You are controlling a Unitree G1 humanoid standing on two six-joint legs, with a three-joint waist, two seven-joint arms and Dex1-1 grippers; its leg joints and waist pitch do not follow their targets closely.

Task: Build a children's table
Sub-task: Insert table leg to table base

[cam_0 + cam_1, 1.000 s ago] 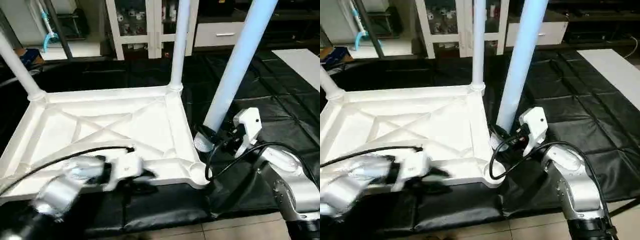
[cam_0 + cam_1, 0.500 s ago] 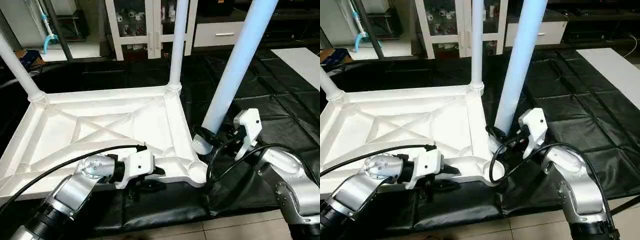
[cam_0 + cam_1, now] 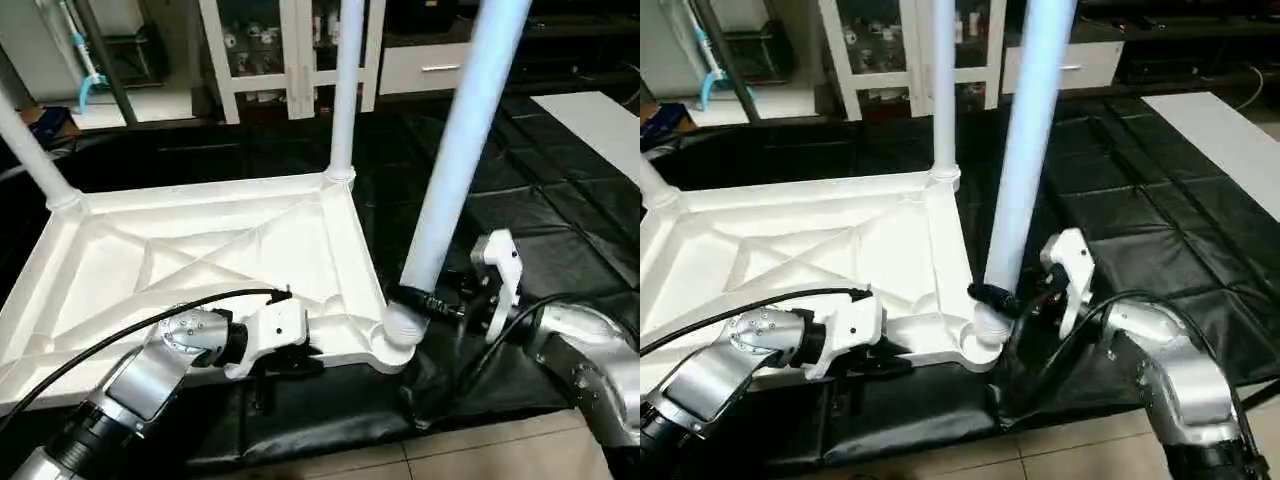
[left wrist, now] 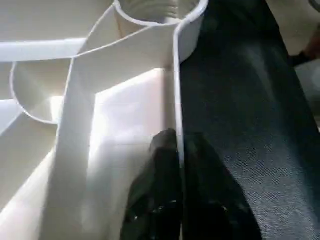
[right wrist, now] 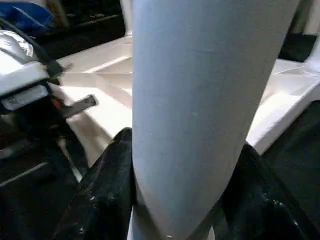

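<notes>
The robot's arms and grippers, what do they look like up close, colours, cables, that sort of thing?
Both forearms are rounded silver metal; the left forearm darkens to a black ribbed section lower down. Each wrist carries a white plastic housing, and the left gripper and right gripper each have two black fingers. A black cable arcs over the left arm, and another black cable loops at the right wrist.

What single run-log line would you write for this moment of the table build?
step: seating third leg | right gripper: shut on leg, base at near corner socket | left gripper: pinching tabletop rim | two legs standing
</notes>
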